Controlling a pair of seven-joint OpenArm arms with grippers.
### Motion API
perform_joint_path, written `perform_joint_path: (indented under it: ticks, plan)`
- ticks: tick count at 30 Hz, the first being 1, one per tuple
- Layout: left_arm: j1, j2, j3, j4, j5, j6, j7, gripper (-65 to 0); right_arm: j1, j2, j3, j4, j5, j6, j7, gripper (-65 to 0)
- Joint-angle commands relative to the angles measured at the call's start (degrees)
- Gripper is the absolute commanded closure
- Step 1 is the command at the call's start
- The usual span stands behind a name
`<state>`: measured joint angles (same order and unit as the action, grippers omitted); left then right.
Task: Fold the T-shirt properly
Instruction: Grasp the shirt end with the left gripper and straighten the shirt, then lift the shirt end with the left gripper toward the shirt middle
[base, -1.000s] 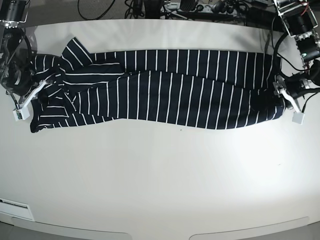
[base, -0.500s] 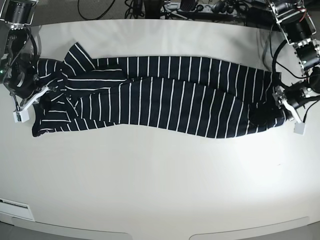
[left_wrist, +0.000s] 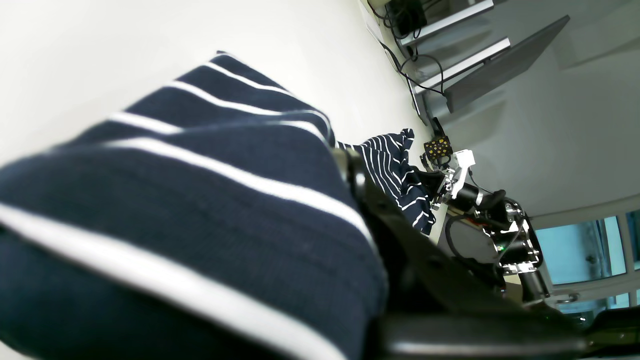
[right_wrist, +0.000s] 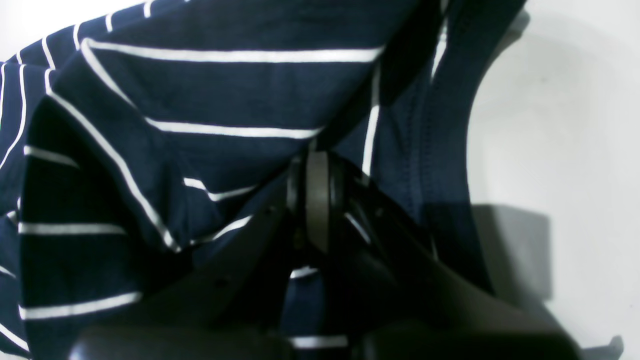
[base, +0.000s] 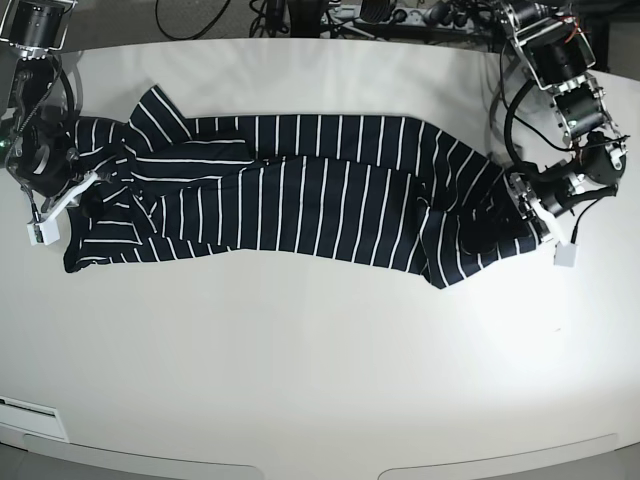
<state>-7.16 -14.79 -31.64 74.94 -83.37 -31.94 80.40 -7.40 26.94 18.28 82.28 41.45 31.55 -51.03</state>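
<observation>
The T-shirt (base: 300, 195), dark navy with thin white stripes, lies as a long narrow band across the white table (base: 320, 360). Its sleeves and collar end are bunched at the left, its hem end at the right. My left gripper (base: 522, 208) is shut on the hem end, where the cloth buckles into a fold. In the left wrist view the T-shirt (left_wrist: 200, 200) drapes over the gripper (left_wrist: 352, 167) and hides the tips. My right gripper (base: 85, 188) is shut on the collar end. The right wrist view shows its pads (right_wrist: 317, 200) pressed together in the T-shirt (right_wrist: 210, 95).
Cables and a power strip (base: 400, 14) line the table's far edge. A small white block hangs from each gripper (base: 566, 255) (base: 40, 232). A white label (base: 30, 408) sits at the front left edge. Bare tabletop spreads in front of the shirt.
My left gripper has moved toward the table's middle with the hem end, so the band is shorter and buckles near it. The right gripper has hardly moved.
</observation>
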Motion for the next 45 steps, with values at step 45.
perform_joint_path:
  ticks: [45]
  plan:
    - [-1.1, -15.3, 0.5, 4.9, 17.2, 2.6, -0.4, 0.0, -0.4, 0.4, -0.2, -0.3, -2.3, 0.7, -4.4, 0.0]
